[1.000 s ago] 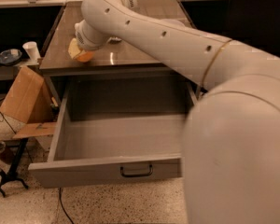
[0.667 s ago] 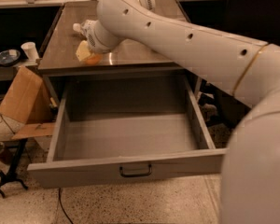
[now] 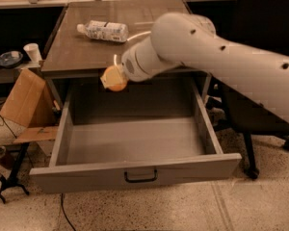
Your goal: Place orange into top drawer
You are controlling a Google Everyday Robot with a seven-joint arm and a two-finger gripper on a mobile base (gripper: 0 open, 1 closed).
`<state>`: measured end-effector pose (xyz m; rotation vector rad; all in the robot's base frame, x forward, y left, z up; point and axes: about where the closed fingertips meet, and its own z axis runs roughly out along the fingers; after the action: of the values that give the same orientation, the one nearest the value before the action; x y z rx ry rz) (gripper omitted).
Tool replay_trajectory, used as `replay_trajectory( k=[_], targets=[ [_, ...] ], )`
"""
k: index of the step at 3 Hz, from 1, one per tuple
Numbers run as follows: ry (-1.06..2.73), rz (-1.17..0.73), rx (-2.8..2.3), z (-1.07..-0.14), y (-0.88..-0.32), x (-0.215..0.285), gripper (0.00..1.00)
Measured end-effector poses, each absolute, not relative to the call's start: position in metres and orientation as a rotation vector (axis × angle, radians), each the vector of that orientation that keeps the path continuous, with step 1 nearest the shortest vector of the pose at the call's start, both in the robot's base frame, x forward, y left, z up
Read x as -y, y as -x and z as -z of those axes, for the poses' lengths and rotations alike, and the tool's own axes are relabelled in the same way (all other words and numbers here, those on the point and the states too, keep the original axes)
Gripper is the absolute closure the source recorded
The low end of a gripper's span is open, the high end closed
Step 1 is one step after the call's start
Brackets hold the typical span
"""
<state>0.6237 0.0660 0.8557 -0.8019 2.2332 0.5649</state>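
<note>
While it hangs above the open top drawer [image 3: 135, 146], the gripper [image 3: 111, 78] clasps the orange [image 3: 117, 82] tightly.

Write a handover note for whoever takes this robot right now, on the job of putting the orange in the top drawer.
Gripper: fingers shut on the orange, held just below the desk's front edge, above the rear left of the top drawer.
Done: drawer open, orange in hand.
Left: lower the orange into the drawer and release it.
</note>
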Motion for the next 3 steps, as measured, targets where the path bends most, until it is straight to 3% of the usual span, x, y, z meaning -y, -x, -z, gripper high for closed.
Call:
replay_trajectory(
  k=[2, 3],
  targets=[
    [0.76, -0.652, -2.351, -0.772, -0.607, -0.056, 1.0],
    [0.709, -0.581, -2.455, -0.728, -0.646, -0.075, 1.0]
  ],
)
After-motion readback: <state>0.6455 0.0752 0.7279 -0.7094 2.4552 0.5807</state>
